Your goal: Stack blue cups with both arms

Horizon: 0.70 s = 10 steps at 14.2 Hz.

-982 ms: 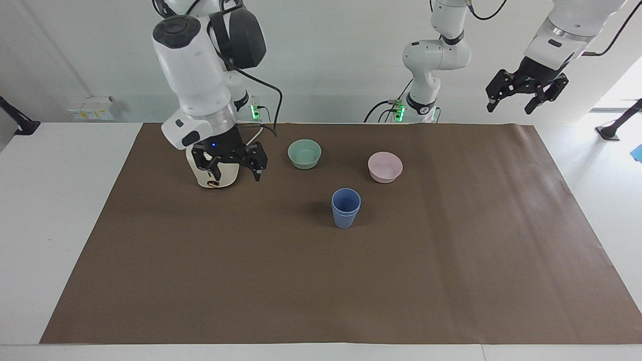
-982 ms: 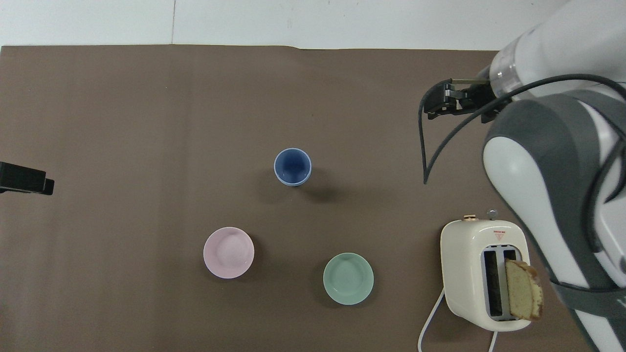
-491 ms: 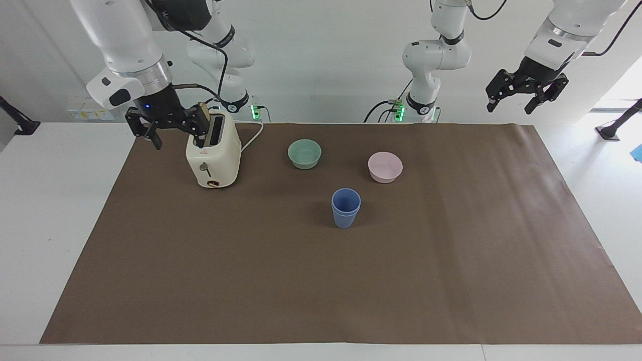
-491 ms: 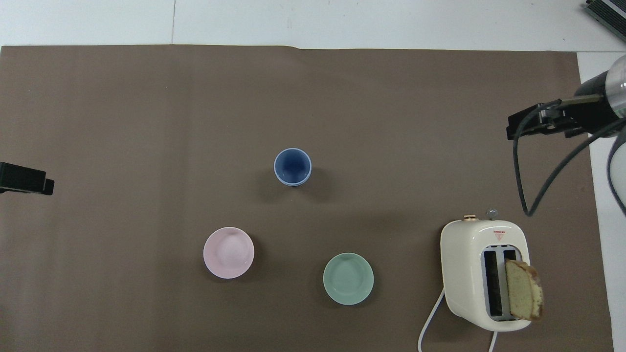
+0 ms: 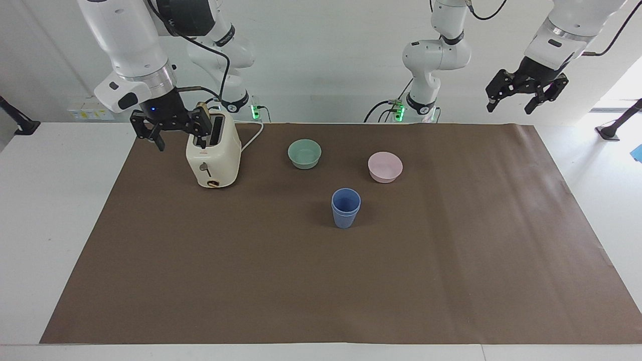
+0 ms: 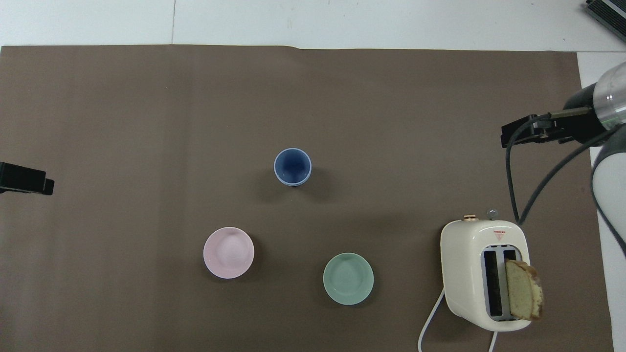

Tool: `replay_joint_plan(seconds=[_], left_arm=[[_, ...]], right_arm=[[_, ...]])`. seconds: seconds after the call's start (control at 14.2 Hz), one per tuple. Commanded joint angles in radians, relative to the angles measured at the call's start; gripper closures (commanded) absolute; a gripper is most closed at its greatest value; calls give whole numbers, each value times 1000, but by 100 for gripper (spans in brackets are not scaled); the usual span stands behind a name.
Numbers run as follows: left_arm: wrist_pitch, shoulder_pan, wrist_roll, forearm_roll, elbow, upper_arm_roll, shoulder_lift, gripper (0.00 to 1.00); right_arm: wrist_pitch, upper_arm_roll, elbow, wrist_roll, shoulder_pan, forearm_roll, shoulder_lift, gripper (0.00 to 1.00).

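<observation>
Two blue cups (image 5: 346, 207) stand nested mid-mat, farther from the robots than the pink bowl (image 5: 385, 167) and green bowl (image 5: 304, 153). Right gripper (image 5: 173, 131) hangs spread beside the toaster (image 5: 213, 155); left gripper (image 5: 525, 93) hangs spread and empty, raised off the mat's left-arm end.

From overhead, the stack (image 6: 292, 167) sits centred; the right gripper (image 6: 530, 131) is over the mat's edge, the left gripper (image 6: 27, 179) at the frame's edge.

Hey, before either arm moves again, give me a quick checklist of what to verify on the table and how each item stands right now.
1. Blue cups nested as one upright stack, farther from the robots than both bowls: ok.
2. Stack free of both grippers: ok.
3. Right gripper raised, over the mat's edge beside the toaster, holding nothing: ok.
4. Left gripper raised at the left arm's end of the table, holding nothing, waiting: ok.
5. Green bowl and pink bowl apart from the stack: ok.
6. Inner cup seated fully down: cannot tell.
</observation>
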Motion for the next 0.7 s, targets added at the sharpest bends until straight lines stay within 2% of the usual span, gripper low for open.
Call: replay_joint_plan(seconds=[0.0, 0.63], left_arm=[[-13, 9, -8, 2, -4, -4, -8, 0], [-13, 9, -8, 2, -4, -4, -8, 0]], right_arm=[[26, 5, -38, -11, -8, -2, -28, 0], [25, 7, -35, -14, -17, 4, -25, 0]])
